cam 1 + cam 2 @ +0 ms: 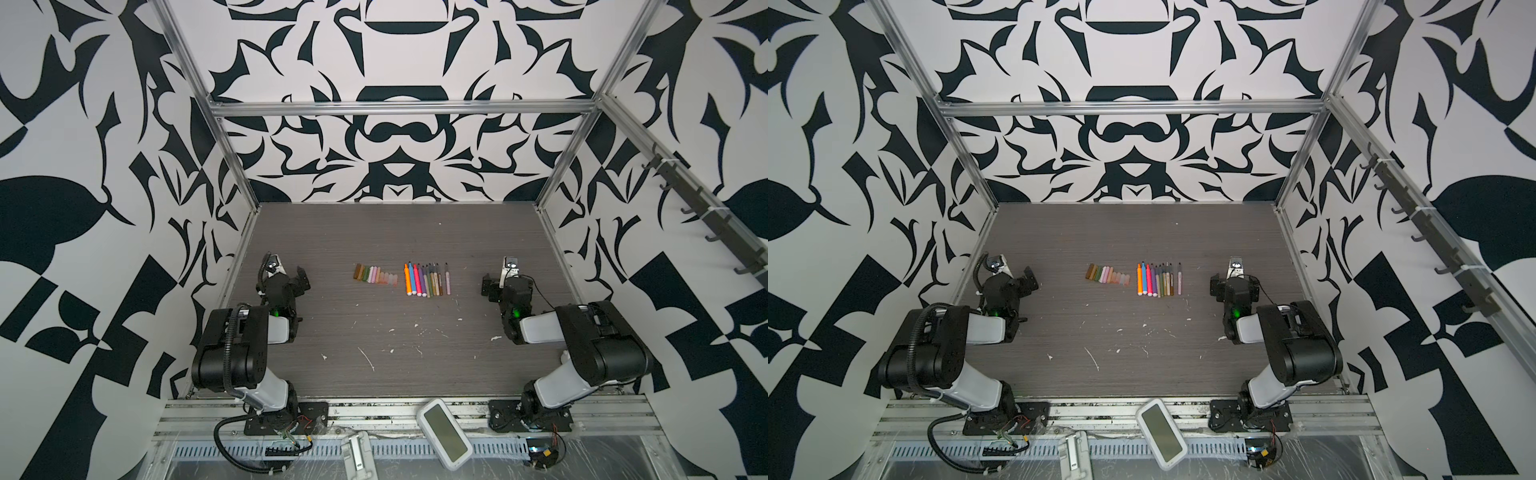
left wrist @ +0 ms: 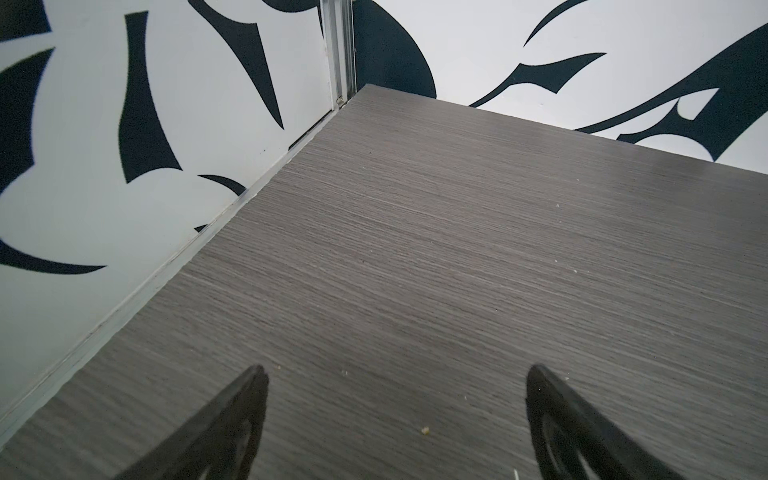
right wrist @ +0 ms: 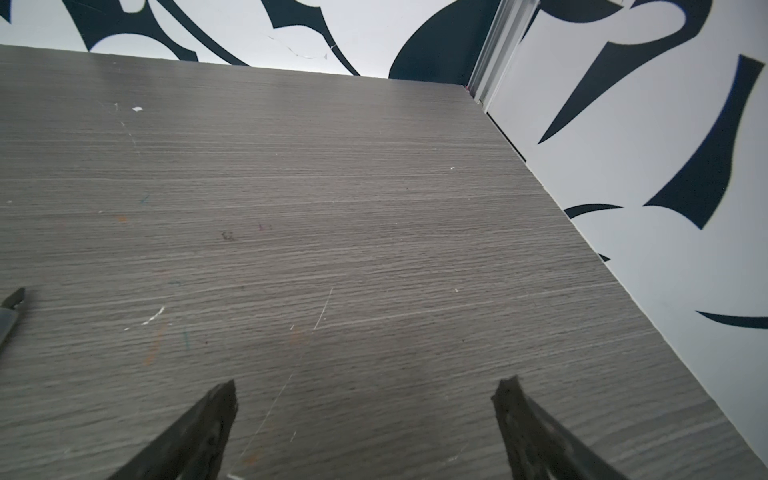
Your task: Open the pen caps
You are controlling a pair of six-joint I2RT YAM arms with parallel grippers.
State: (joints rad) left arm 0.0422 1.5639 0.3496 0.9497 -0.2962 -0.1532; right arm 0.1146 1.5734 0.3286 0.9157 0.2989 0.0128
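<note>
Grey wood-grain table [image 1: 395, 232] is seen in both top views, flecked with white marks. The pen caps [image 1: 376, 276] are laid side by side in a short row near the table's middle, with brown and green ones at the left end and pink and pale translucent ones at the right. The pens [image 1: 426, 279] are lined up just beside that row on its right, bare tips pointed toward the back wall; one pink pen is set slightly apart at the right end. Caps and pens are touched by neither arm. The left gripper [image 2: 397, 370] is held well apart to the left of the caps, fingers [image 2: 249, 399] spread wide, only bare table seen between them. The right gripper [image 3: 369, 382] is held well to the right of the pens, fingers [image 3: 216, 411] likewise spread over bare table. A white device [image 1: 444, 432] with a grey screen is laid on the front rail.
</note>
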